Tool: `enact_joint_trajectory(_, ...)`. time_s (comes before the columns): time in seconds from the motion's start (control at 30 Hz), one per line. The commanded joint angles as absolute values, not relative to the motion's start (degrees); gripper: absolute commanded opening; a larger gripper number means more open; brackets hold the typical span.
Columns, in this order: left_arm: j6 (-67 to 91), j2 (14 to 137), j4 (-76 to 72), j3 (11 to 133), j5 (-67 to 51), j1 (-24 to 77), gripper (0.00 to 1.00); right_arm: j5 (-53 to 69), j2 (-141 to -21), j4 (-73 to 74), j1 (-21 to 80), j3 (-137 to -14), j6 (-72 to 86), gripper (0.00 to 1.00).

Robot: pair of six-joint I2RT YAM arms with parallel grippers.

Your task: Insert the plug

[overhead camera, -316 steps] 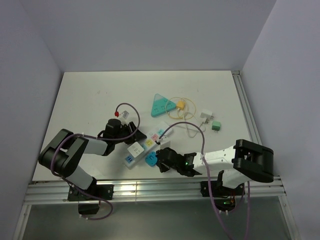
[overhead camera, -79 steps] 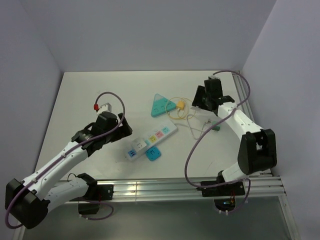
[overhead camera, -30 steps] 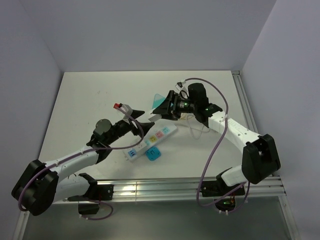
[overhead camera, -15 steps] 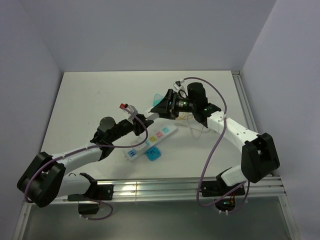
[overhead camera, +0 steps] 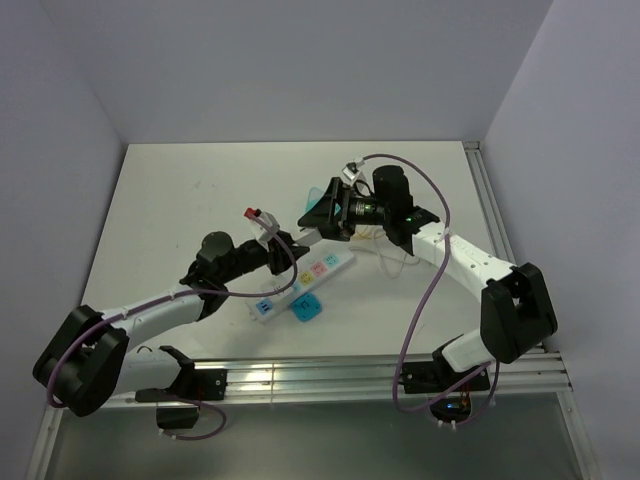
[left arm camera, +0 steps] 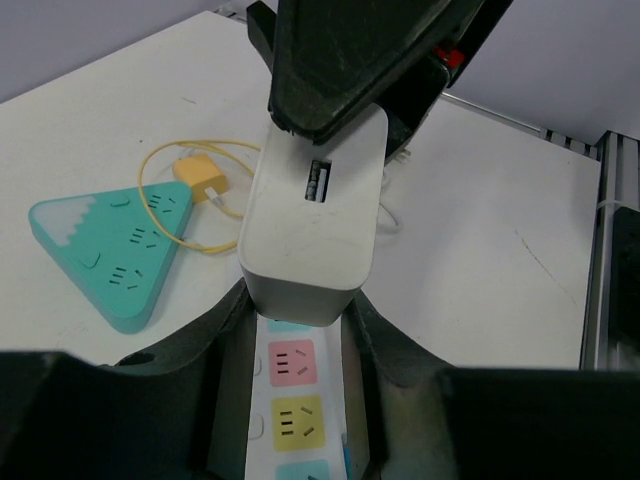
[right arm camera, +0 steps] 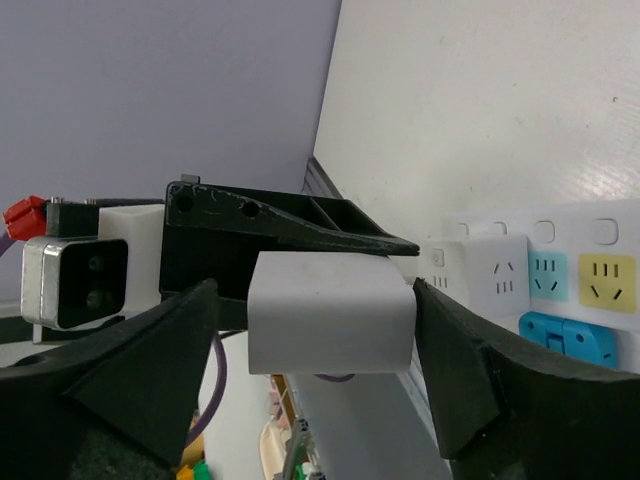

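A white plug block (overhead camera: 309, 233) hangs in the air above the white power strip (overhead camera: 305, 277), between my two grippers. My left gripper (overhead camera: 292, 241) reaches it from the left and is shut on its near end; in the left wrist view its fingers (left arm camera: 228, 335) press both sides of the plug (left arm camera: 315, 215). My right gripper (overhead camera: 326, 222) is at the plug's far end and stands open. In the right wrist view the plug (right arm camera: 330, 325) sits between its fingers (right arm camera: 170, 350) with a gap on the left. The strip's pink and yellow sockets (left arm camera: 295, 400) lie below.
A teal triangular socket block (left arm camera: 105, 250) and a yellow charger (left arm camera: 200, 175) with its looped cable lie beyond the strip. A blue adapter (overhead camera: 307, 309) sits in front of the strip. The metal rail (overhead camera: 300, 378) runs along the near edge.
My left gripper came up to the plug and shut on it. The right gripper's jaws have widened off the plug. Both arms have also risen a lot.
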State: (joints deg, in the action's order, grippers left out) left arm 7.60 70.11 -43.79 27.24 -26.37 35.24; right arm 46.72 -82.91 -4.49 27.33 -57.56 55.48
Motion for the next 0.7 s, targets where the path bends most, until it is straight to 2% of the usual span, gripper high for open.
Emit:
enact_joint_trajectory(0.0,6.86,68.64,-44.13,29.79,-29.44,35.51,0.00,48.52,-82.62,-6.16,27.86,-58.01,51.87,0.90)
enact_joint_trajectory(0.03,6.86,68.64,-41.86,30.23,-29.70,35.42,0.00,47.99,-82.36,-3.63,27.77,-58.53,50.55,0.94)
enact_joint_trajectory(0.17,8.17,68.38,-40.51,31.03,-32.95,35.07,0.00,47.89,-80.78,2.72,27.07,-60.29,41.68,0.96)
enact_joint_trajectory(0.4,13.44,67.59,-40.43,29.79,-35.15,34.89,0.01,49.23,-76.21,1.76,22.50,-58.19,28.68,0.97)
enact_joint_trajectory(0.53,14.94,68.55,-36.75,31.81,-37.96,34.89,0.01,52.03,-71.99,-4.12,22.76,-54.33,23.39,0.97)
enact_joint_trajectory(0.67,16.17,69.87,-34.19,34.01,-41.39,34.72,0.00,48.79,-70.14,1.21,24.77,-55.63,13.21,0.94)
